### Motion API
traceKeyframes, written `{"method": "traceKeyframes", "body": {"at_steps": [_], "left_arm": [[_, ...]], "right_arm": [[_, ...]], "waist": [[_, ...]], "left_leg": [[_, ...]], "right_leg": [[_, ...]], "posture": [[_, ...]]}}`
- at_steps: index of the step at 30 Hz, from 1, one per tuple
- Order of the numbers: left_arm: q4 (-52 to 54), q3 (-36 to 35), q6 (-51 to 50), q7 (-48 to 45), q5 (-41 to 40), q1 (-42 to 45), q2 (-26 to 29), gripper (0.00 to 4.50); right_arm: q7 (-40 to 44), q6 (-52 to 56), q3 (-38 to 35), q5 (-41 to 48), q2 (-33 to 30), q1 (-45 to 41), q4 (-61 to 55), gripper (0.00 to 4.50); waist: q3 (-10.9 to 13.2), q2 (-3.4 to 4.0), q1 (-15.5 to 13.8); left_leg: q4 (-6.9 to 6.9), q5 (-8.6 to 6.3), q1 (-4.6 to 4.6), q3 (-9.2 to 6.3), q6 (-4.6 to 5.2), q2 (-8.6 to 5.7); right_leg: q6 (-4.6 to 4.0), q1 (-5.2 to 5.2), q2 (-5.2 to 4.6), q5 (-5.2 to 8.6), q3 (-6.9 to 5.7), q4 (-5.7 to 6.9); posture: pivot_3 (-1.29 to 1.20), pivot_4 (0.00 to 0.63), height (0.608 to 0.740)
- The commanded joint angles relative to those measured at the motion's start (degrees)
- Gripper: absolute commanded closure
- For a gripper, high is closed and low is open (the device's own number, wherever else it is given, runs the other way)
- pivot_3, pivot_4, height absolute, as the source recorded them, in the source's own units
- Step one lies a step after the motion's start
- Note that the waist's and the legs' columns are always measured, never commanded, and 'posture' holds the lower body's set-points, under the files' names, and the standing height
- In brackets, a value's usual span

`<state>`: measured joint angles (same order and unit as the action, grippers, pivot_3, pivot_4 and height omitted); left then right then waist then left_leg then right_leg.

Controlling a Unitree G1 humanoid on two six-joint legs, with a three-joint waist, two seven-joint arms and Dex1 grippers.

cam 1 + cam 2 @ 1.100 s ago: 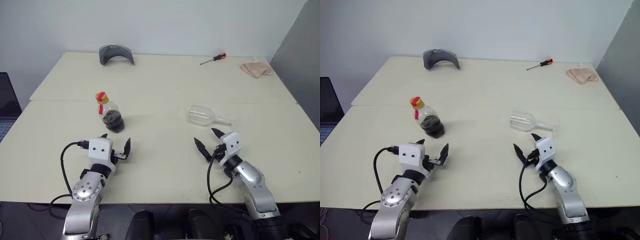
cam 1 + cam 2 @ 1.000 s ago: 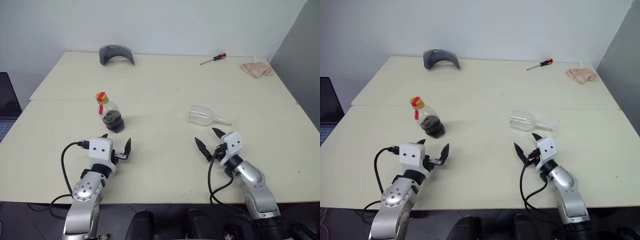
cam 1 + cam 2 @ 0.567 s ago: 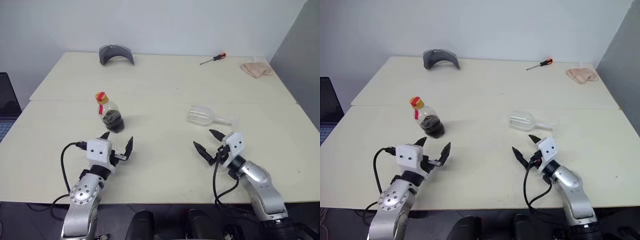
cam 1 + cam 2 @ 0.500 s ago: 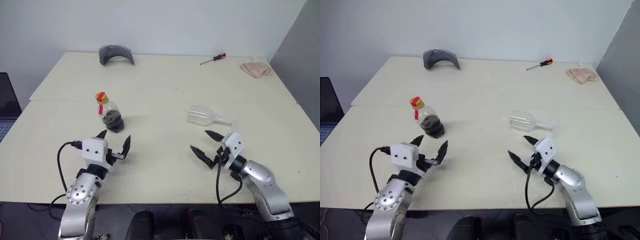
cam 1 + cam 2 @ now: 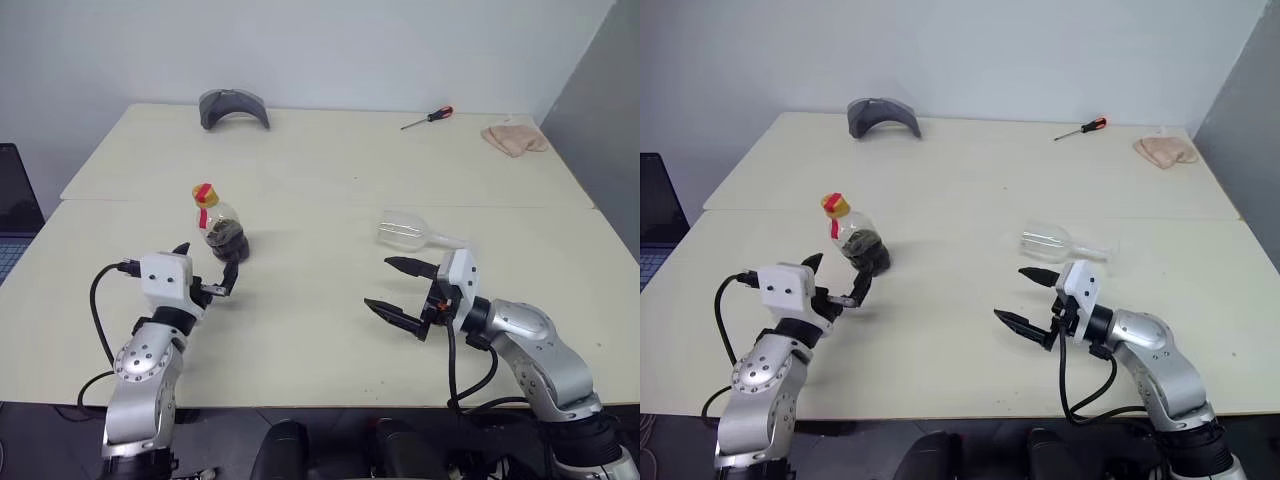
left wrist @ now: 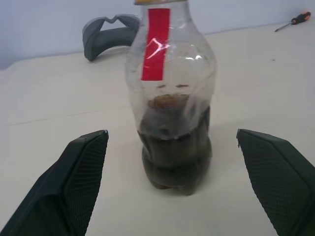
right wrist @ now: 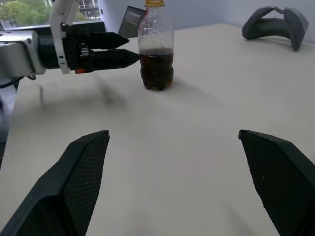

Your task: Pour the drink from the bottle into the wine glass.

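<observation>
**Mostly plastic, on a matt tabletop**

Matt, smooth, cream-coloured table [image 5: 330,170], with a thin seam across. Clear glossy plastic for the bottle [image 6: 170,98], crinkled and catching highlights, with a shiny red strip; opaque, near-black drink [image 6: 172,152] in the lower half. Transparent, smooth wine glass [image 5: 405,230]. Black fingers [image 6: 74,182] with a fine cross-hatched, grippy texture. Matt grey moulded piece [image 5: 232,106] at the far edge. Soft, crumpled pinkish cloth [image 5: 514,138]. Screwdriver [image 5: 427,118]: slim metal shaft, red handle.
</observation>
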<state>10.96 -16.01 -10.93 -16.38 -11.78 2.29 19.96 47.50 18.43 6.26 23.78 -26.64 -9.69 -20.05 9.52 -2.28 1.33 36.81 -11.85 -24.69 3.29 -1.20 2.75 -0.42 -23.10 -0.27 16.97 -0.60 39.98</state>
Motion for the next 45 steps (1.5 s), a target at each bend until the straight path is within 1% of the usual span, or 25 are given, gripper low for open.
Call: {"method": "traceKeyframes", "body": {"at_steps": [1,6,12,15,18,20,23,26,28,32,37,45], "left_arm": [[-3.3,-1.6,-0.1,-0.7,-1.3,3.1,1.6,0.03],[-11.3,-0.1,1.1,-3.0,-1.0,8.6,3.5,0.03],[-23.9,2.6,5.4,-4.7,1.3,17.3,4.0,0.03],[-27.8,3.1,7.6,-5.2,1.9,19.9,3.9,0.03],[-29.7,3.4,9.4,-5.2,2.1,21.2,3.7,0.03],[-27.9,3.4,10.1,-4.6,2.2,20.6,3.4,0.03],[-21.3,3.0,8.7,-3.3,0.8,18.0,2.1,0.03],[-15.3,0.9,7.0,-0.2,-0.2,16.0,0.8,0.03],[-12.2,-0.4,5.1,1.6,-1.3,14.9,0.2,0.03],[-7.2,-0.7,0.8,3.2,-2.5,13.4,-0.3,0.03],[-5.7,0.1,-2.7,5.0,-1.7,15.2,0.1,0.03],[-8.4,2.6,-7.5,6.3,-0.4,21.2,0.3,0.03]], "right_arm": [[0.5,-0.5,0.2,0.5,0.2,-1.3,-1.1,0.00],[0.3,-0.7,0.6,0.5,0.6,-2.3,-1.3,0.00],[-0.3,-0.3,1.0,0.7,1.2,-3.3,-2.4,0.00],[-0.6,-0.3,1.0,0.8,1.3,-3.2,-2.8,0.00],[-0.9,-0.2,0.8,0.9,1.1,-2.7,-3.6,0.00],[-1.4,0.4,0.3,1.4,0.9,-2.3,-4.5,0.00],[-2.2,1.4,-0.2,1.9,0.6,-1.8,-5.6,0.00],[-2.6,2.5,-0.2,2.5,0.4,-1.3,-6.8,0.00],[-2.7,3.0,-0.1,2.7,0.1,-1.2,-7.2,0.00],[-2.4,3.1,0.4,2.5,-0.3,-2.1,-6.4,0.00],[-2.5,3.3,1.2,2.4,0.3,-3.5,-5.5,0.00],[-3.0,3.9,1.5,2.5,1.0,-5.0,-5.2,0.00]], "waist": [[0.0,0.00,0.0],[0.0,0.00,-0.1],[0.0,-0.01,-0.4],[0.0,-0.01,-0.3],[0.0,-0.01,-0.3],[0.0,-0.01,-0.3],[0.0,-0.02,-0.3],[0.0,-0.02,-0.3],[0.0,-0.02,-0.3],[0.0,-0.02,-0.3],[0.0,-0.03,-0.4],[0.0,-0.03,-0.6]], "left_leg": [[0.00,0.00,0.00,0.00,0.00,0.00],[0.02,0.00,0.00,-0.01,0.00,-0.01],[0.04,0.00,-0.01,-0.01,0.00,-0.01],[0.05,0.00,-0.01,0.03,0.00,-0.01],[0.05,0.00,-0.01,0.03,0.00,0.00],[0.05,0.00,-0.01,0.02,0.00,0.00],[0.06,0.00,-0.02,0.02,0.00,0.00],[0.06,0.00,-0.03,0.01,-0.01,0.01],[0.06,0.01,-0.03,0.00,-0.01,0.01],[0.07,0.00,-0.03,0.00,-0.01,0.00],[0.09,0.00,-0.03,-0.01,-0.01,-0.02],[0.09,0.01,-0.03,-0.02,-0.01,-0.01]], "right_leg": [[-0.01,0.00,0.00,0.00,-0.01,0.01],[-0.08,0.00,0.00,-0.05,-0.03,0.01],[-0.08,0.00,0.00,-0.05,-0.04,0.01],[-0.08,0.00,0.00,-0.06,-0.01,0.01],[-0.09,0.00,0.00,-0.06,-0.01,0.01],[-0.09,-0.01,0.00,-0.06,-0.02,0.01],[-0.09,0.00,-0.02,-0.06,-0.01,0.01],[-0.09,0.00,-0.03,-0.06,-0.02,0.02],[-0.09,0.00,-0.03,-0.06,-0.02,0.03],[-0.09,0.00,-0.02,-0.06,-0.02,0.03],[-0.08,0.01,-0.02,-0.06,-0.02,0.03],[-0.08,0.01,-0.01,-0.06,-0.03,0.03]], "posture": [[0.00,0.150,0.740],[0.00,0.150,0.740],[0.00,0.150,0.740],[0.00,0.150,0.740],[0.00,0.150,0.740],[0.00,0.150,0.740],[0.00,0.150,0.740],[0.00,0.150,0.740],[0.00,0.150,0.740],[0.00,0.150,0.740],[0.00,0.150,0.740],[0.00,0.150,0.740]]}}
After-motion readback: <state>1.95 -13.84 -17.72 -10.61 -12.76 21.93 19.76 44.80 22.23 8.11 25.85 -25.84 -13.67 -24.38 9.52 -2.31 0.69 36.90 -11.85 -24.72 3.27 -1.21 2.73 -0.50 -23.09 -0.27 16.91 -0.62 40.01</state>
